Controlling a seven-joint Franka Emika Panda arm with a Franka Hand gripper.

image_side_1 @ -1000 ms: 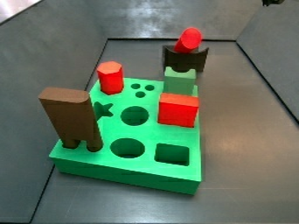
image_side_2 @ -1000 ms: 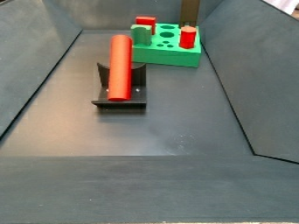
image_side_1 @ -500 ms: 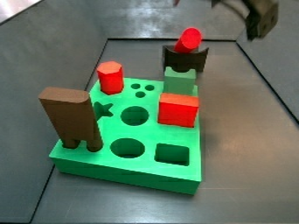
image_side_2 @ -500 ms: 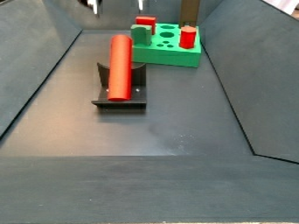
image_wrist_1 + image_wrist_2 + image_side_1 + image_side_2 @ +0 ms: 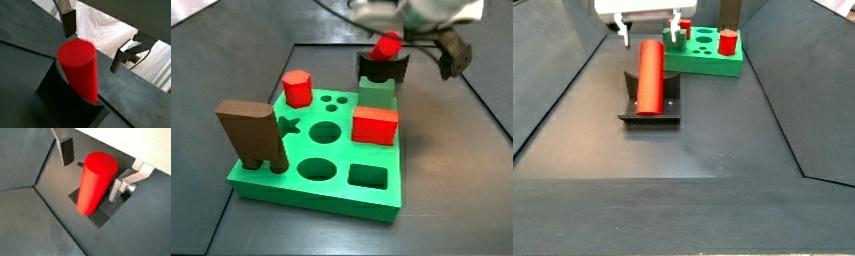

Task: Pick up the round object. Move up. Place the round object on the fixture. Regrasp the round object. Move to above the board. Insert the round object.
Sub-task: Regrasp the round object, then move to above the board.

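Regrasp step: gripper (image 5: 649, 33) spread wide, straddling far end of round object (image 5: 649, 73) resting on fixture (image 5: 651, 108). Next, likely: close squarely.

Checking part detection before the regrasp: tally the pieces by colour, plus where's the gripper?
Red: 3, the cylinder on the fixture, the hex peg, the cube.
Brown: 1, the slab.
Black: 1, the fixture.
Green: 2, the board and the block on it.
Total: 7.
The gripper, open, straddles the cylinder's far end.
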